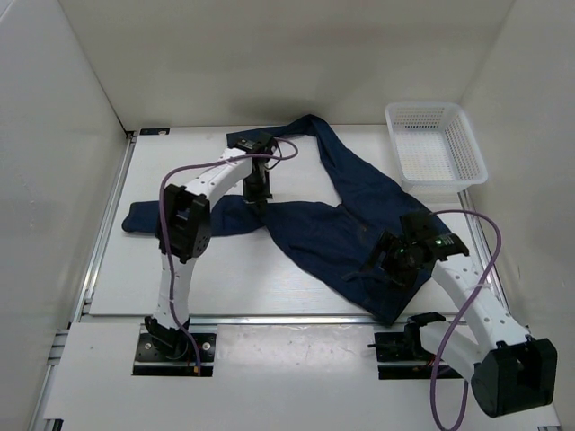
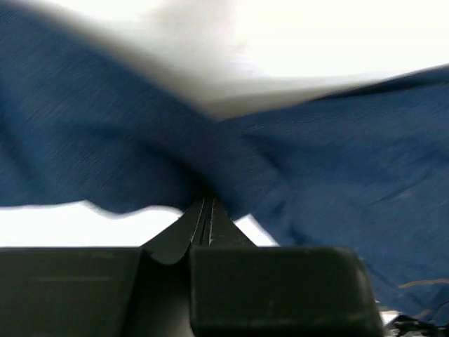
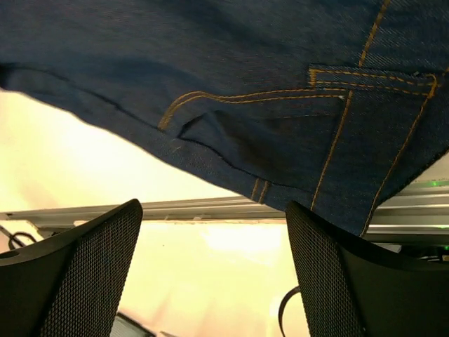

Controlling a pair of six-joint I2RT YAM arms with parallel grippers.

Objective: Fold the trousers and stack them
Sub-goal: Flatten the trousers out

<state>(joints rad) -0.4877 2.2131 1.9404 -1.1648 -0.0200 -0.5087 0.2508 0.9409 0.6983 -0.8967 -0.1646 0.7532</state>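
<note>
The trousers (image 1: 341, 224) are dark navy jeans lying unfolded on the table. One leg runs left to the table's left side, the other runs to the far edge, and the waist lies at the near right. My left gripper (image 1: 258, 199) is shut, pinching the left-running leg around the knee. In the left wrist view its closed fingertips (image 2: 203, 205) bite into a raised fold of blue cloth (image 2: 337, 175). My right gripper (image 1: 379, 266) hovers over the waist part, open and empty. In the right wrist view the mesh-padded fingers (image 3: 91, 267) stand wide apart below denim with tan stitching (image 3: 280, 84).
A white plastic basket (image 1: 436, 144) stands at the far right corner of the table. White walls enclose the table on three sides. A metal rail (image 1: 269, 316) runs along the near edge of the white table top (image 1: 225, 269).
</note>
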